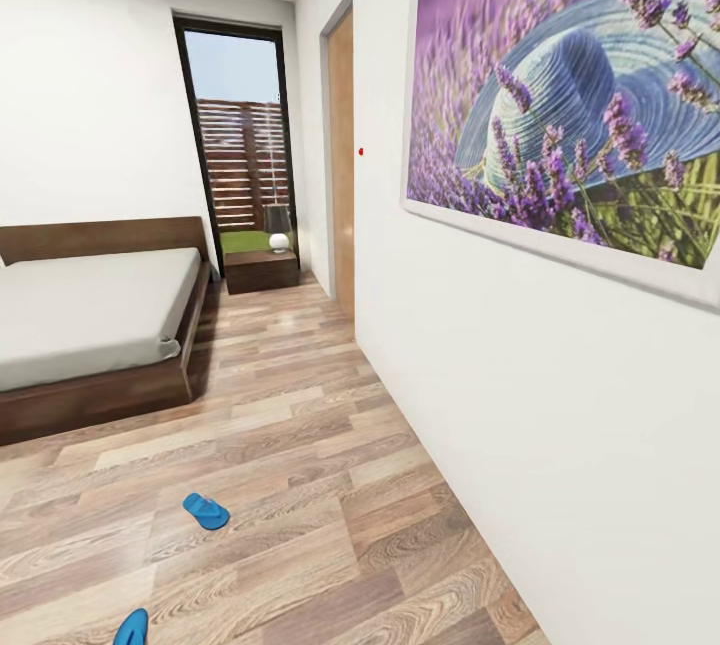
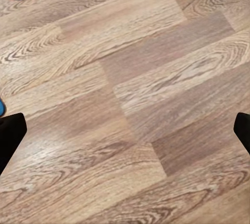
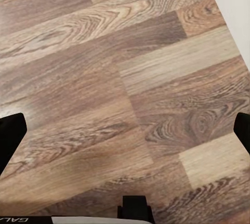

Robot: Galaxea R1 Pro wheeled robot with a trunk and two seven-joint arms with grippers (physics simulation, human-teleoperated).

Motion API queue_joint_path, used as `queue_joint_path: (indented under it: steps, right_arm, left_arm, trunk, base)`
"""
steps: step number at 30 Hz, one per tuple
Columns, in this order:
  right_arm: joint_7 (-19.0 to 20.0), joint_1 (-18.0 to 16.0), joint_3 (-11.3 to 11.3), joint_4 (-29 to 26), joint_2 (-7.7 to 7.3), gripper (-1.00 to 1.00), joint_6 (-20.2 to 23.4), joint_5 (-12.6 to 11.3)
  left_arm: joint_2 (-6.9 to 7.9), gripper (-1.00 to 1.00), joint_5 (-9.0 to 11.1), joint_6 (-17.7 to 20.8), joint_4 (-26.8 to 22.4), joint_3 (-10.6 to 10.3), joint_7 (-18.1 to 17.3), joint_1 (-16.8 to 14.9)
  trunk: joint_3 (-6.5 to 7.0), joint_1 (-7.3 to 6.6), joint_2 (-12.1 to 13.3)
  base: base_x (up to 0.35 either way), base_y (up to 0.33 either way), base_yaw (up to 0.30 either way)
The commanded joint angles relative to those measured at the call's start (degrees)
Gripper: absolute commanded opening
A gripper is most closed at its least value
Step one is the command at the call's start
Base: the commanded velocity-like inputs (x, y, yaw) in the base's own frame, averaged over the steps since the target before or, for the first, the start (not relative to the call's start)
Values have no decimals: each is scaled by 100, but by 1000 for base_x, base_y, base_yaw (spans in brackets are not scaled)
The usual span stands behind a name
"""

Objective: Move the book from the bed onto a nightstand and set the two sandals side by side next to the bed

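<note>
Standing in the bedroom with nothing picked up, so judging this as the approach step, before any grasp. Two blue sandals are lying apart on the wood floor (image 1: 300,485): one sandal (image 1: 206,511) ahead, the other sandal (image 1: 131,628) at the frame's lower edge; neither is near the bed (image 1: 90,310) yet. Book is not showing on the part of the white mattress in view. Nightstand (image 1: 261,270) is sitting past the bed's far corner, under the tall window (image 1: 238,135), with a small lamp (image 1: 278,225) on it. Left gripper (image 2: 125,130) is hanging over bare planks, fingertips spread wide, empty, with a sandal at the corner of its picture. Right gripper (image 3: 125,130) is also spread wide and empty over floor. Next move likely calls for lowering toward a sandal, or driving to the bed to find the book. Lavender picture (image 1: 570,95) and wall are crowding the right side; the door (image 1: 342,165) is beyond.
</note>
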Motion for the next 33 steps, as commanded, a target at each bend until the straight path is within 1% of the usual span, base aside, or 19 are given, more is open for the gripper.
queue_joint_path:
  steps: [1,14,24,33]
  right_arm:
    - [6,-1,-3,-1,0,100,-14,-2]
    - [6,-1,-10,-1,0,100,-14,-2]
    - [5,-1,-9,-1,0,100,-14,-2]
    - [0,-1,-6,-1,0,100,-14,-2]
  left_arm:
    - [-1,100,-49,-16,0,8,3,-2]
    - [-1,100,-49,-16,0,8,3,-2]
    - [-1,100,-49,-16,0,8,3,-2]
    - [-1,100,-49,-16,0,8,3,-2]
  trunk:
    - [-5,0,-3]
    - [-5,0,-3]
    - [-5,0,-3]
    - [-5,0,-3]
  base:
    - [5,0,0]
    - [8,0,0]
    - [204,0,0]
    - [27,0,0]
